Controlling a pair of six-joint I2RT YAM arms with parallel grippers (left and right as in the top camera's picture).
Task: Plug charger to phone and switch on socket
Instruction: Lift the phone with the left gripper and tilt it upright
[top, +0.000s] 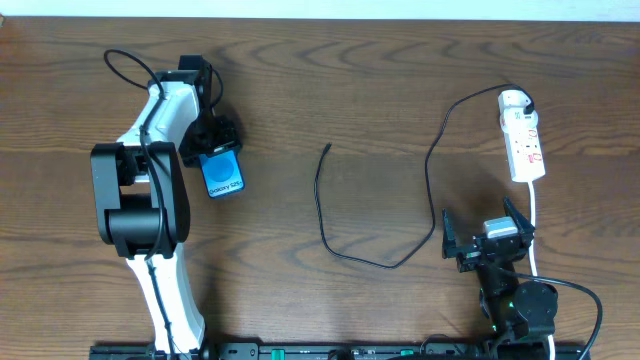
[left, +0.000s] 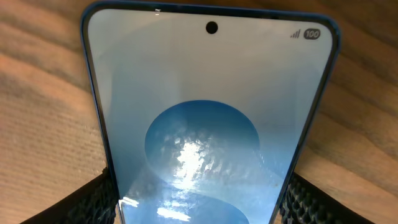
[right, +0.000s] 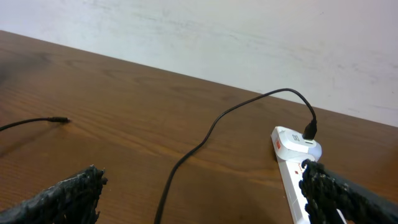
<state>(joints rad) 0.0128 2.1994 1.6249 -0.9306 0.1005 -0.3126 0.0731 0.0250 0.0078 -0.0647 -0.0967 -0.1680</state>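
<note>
While left claw (top: 213, 148) is clamping slim black-edged smartphone with bright blue screen (top: 222, 175) by its long edges, probably steadying it for plugging, long thin black charger cable (top: 320, 215) is lying loose on brown wooden surface (top: 380, 70), tip (top: 328, 148) well apart from phone. Its other end is already sitting in narrow white power strip (top: 523, 140). Right claw (top: 485, 240) is hovering wide open beside strip's thick white cord (top: 533, 215), likely waiting to fetch tip.

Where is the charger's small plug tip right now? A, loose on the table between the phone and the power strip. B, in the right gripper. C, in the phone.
A: the plug tip lies bare on the table, apart from the phone and the open right gripper.
</note>
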